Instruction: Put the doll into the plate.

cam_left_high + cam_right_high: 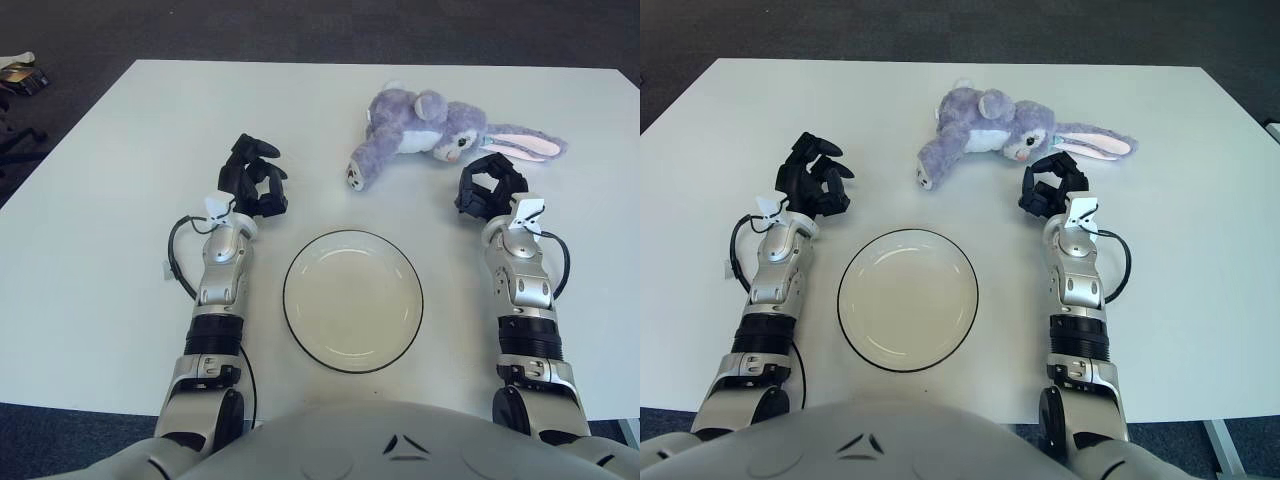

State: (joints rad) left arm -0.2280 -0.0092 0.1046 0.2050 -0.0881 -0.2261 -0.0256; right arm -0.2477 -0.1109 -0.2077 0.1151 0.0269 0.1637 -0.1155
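A purple plush rabbit doll (430, 128) with white belly and long pink-lined ears lies on its side at the back of the white table, just right of centre. A white plate (352, 299) with a dark rim sits empty near the table's front middle. My right hand (488, 188) is just in front of the doll's head, a small gap from it, fingers loosely curled and holding nothing. My left hand (254, 178) shows to the upper left of the plate, fingers relaxed and empty.
The white table (120, 200) spreads wide around the plate, with dark carpet beyond its edges. A small object (22, 76) lies on the floor at the far left.
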